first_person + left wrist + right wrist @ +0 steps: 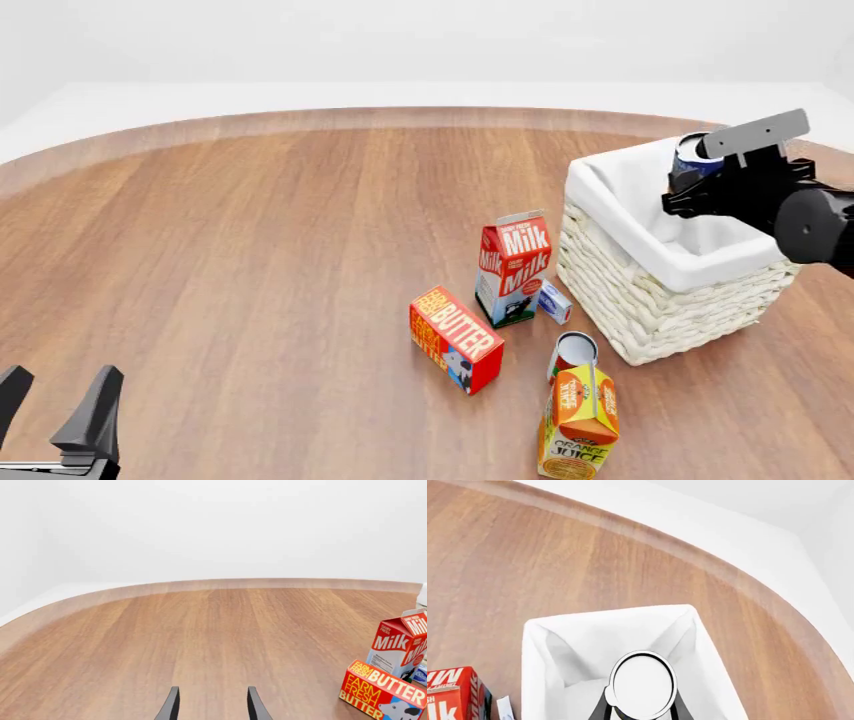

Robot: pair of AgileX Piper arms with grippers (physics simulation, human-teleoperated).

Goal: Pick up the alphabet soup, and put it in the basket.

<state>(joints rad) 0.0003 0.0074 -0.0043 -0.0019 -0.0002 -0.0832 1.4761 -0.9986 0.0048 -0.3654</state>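
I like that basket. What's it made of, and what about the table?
The basket looks like cream woven wicker, going by its bumpy braided rows, with a soft white cloth lining folded over the rim. The table looks like smooth brown wood with grain streaks.

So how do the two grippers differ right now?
The right gripper is shut on the soup can, above the basket; the left gripper is open and holds nothing. The right is over the table's far right, the left at the near left edge. Both are dark.

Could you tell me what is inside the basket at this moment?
Only white cloth lining shows inside the basket. The soup can, held by the right gripper, hangs above the opening. The can hides part of the basket floor.
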